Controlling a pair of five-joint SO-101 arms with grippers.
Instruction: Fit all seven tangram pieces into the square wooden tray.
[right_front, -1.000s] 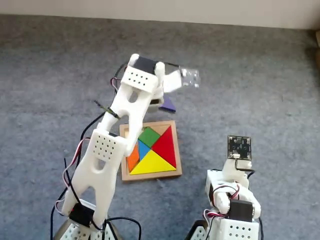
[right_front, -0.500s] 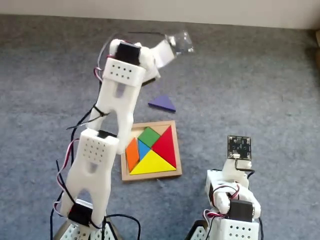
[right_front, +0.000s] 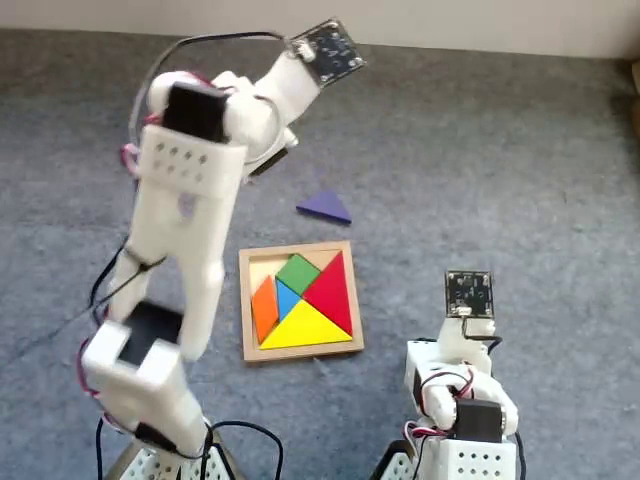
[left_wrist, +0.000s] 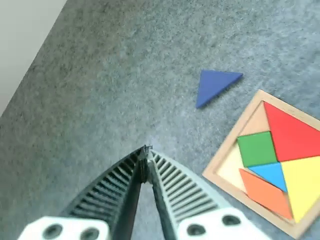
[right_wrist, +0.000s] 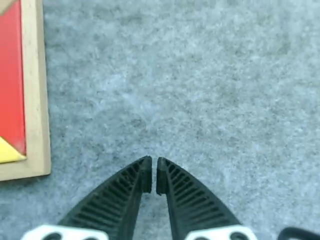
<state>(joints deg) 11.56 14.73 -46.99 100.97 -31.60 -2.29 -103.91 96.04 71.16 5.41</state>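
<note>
The square wooden tray (right_front: 300, 248) lies on the grey carpet, holding a green square (right_front: 298, 273), a red triangle (right_front: 330, 290), a yellow triangle (right_front: 305, 328), a small blue triangle (right_front: 286, 298) and an orange parallelogram (right_front: 265, 308). Its far left corner is bare wood. A purple-blue triangle (right_front: 325, 207) lies loose on the carpet just beyond the tray. My left gripper (left_wrist: 146, 150) is shut on nothing, high above the carpet, with that triangle (left_wrist: 215, 85) and the tray (left_wrist: 225, 155) off to one side. My right gripper (right_wrist: 151, 162) is shut and empty beside the tray's corner (right_wrist: 40, 100).
The left arm (right_front: 185, 190) rises tall over the carpet left of the tray. The right arm (right_front: 465, 390) sits folded at the near right. A pale wall strip (right_front: 400, 20) runs along the far edge. Open carpet lies right of the tray.
The left arm has lifted and swung up and to the left, uncovering the tray's left side. The purple-blue triangle stays on the carpet. The right arm has barely shifted.
</note>
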